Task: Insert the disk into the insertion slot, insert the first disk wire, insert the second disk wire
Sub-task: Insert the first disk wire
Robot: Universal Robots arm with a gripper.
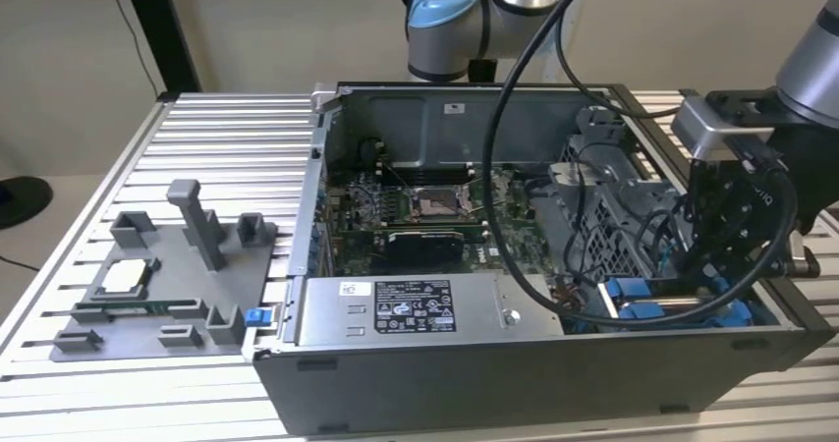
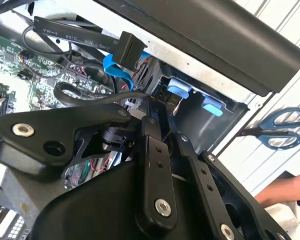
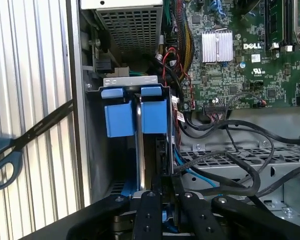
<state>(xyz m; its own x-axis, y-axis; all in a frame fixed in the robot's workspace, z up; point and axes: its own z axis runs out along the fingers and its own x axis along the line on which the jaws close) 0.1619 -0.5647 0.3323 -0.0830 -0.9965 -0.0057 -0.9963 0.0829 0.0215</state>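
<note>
**A:** What sits on the ribbed aluminium table (image 1: 210, 128), going from the exterior view's left to its right?

**B:** First a grey plastic fixture tray (image 1: 157, 304) by the left edge. Then an open grey computer case (image 1: 525, 373), laid open-side up, likely so the arm can reach in from above. At the case's near right corner, the silver, blue-framed disk (image 1: 682, 306) seems to lie in the grey metal insertion slot (image 3: 131, 80).

**A:** And the arm?

**B:** It points steeply down, with the black gripper (image 3: 163, 181) up by that slot's top edge. The gripper is clenched. A flat black disk wire (image 2: 127, 47) hangs unplugged.
</note>
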